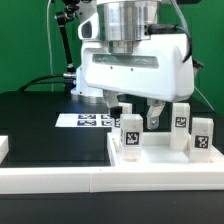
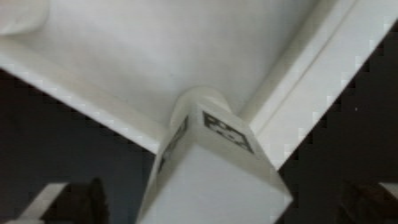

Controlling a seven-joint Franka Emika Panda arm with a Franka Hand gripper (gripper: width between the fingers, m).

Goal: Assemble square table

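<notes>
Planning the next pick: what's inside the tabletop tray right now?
Four white legs stand upright inside the tabletop tray, one between the open gripper fingers. The legs partly hide the tray's back.

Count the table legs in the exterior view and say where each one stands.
4 legs, all upright on the tabletop: one below the gripper, a second to the exterior view's right, a third farthest right, a fourth partly hidden behind the first. More may be hidden.

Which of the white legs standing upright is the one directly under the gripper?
The front leg of the two on the exterior view's left, between the open gripper's fingers; two other legs stand apart toward the right, and another is partly hidden behind it.
</notes>
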